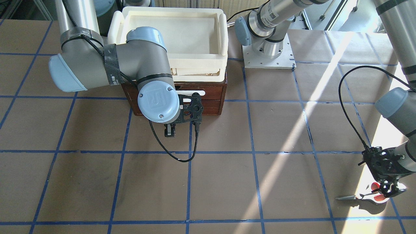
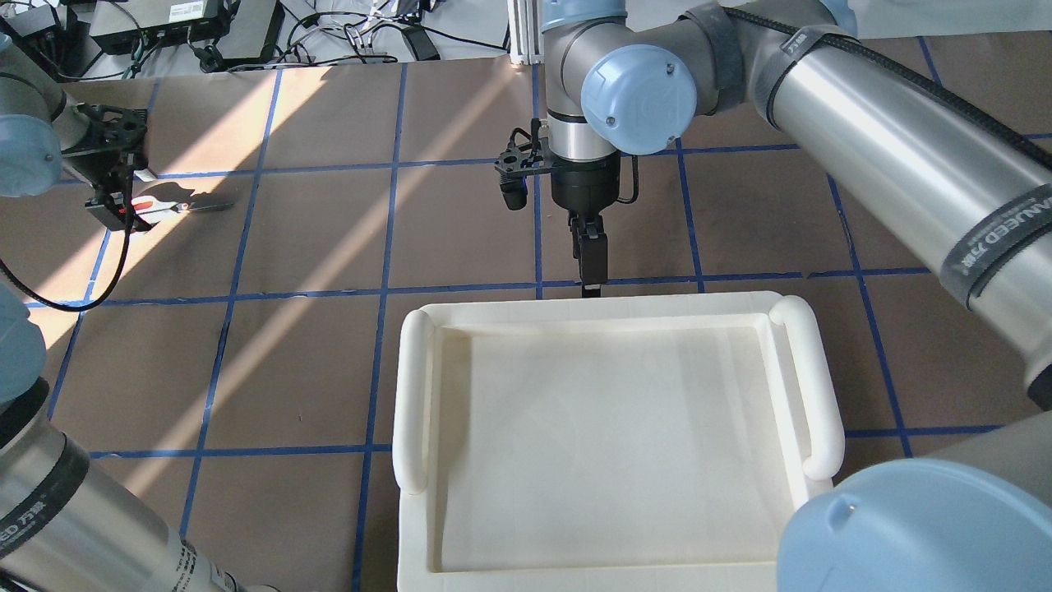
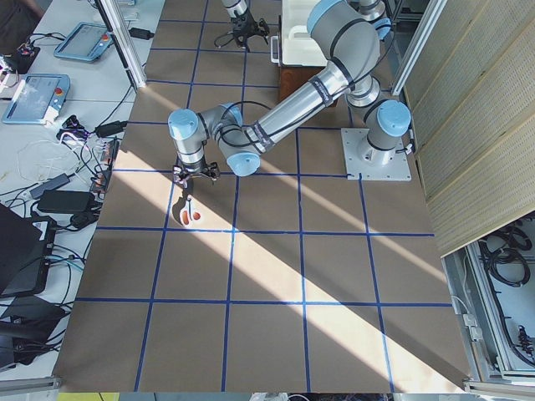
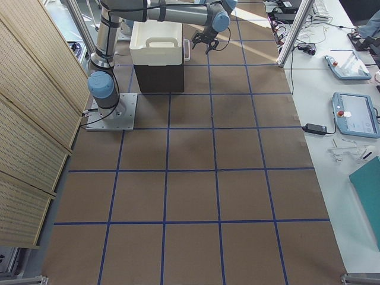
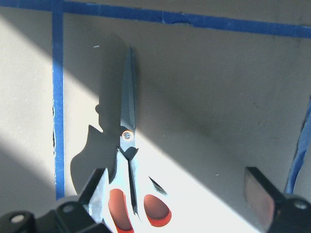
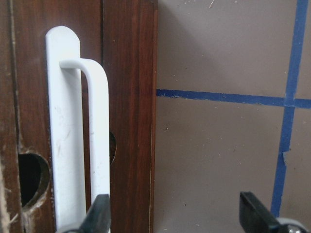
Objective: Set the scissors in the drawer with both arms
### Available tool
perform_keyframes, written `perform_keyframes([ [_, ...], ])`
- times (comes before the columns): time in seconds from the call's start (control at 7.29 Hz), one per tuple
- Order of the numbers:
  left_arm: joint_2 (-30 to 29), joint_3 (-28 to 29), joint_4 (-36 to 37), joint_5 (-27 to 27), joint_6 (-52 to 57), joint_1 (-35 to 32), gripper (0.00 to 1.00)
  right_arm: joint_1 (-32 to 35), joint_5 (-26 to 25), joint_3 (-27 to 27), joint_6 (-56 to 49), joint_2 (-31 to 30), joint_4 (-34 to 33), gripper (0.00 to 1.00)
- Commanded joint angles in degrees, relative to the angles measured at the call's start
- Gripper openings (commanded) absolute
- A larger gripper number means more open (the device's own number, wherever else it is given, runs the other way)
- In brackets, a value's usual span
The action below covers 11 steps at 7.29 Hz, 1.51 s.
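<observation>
Scissors [image 5: 127, 160] lie flat on worktop [image 5: 218, 97], far left. Our left gripper [image 5: 180, 194] hovers, jaws apart, off-centre; we centre over loops first. Right gripper [image 6: 177, 216], jaws apart, beside shut drawer [image 6: 129, 97] bar handle [image 6: 73, 121].

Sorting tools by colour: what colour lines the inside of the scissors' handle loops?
Orange-red; the scissors show it best in the left wrist view.

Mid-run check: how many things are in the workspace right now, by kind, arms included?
Scissors: 1
Wooden drawer chest: 1
Cream tray: 1
Robot arms: 2 (left arm, right arm)
Total: 5
</observation>
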Motion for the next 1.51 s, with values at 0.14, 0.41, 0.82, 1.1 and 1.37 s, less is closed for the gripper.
perform_keyframes([
  [0.14, -3.83, 2.81, 1.30, 0.00, 7.22, 0.01, 1.00, 1.17, -0.06, 0.19, 1.16, 0.02, 0.35, 0.91],
  [0.41, -5.42, 4.22, 1.91, -0.09, 8.37, 0.18, 1.00, 2.14, -0.33, 0.98, 1.25, -0.24, 0.62, 0.91],
  [0.82, -8.06, 5.36, 5.33, -1.49, 8.64, 0.62, 0.98, 2.41, -0.15, 3.26, 3.01, -0.94, 0.27, 0.90],
  [1.1, -9.46, 5.45, 5.43, -1.50, 8.64, 0.80, 0.98, 2.41, -0.15, 3.36, 3.01, -0.95, 0.62, 0.85],
  [1.37, -9.99, 5.72, 5.43, -1.49, 8.64, 0.80, 0.97, 2.41, -0.76, 3.45, 2.84, -0.77, 0.71, 0.81],
])
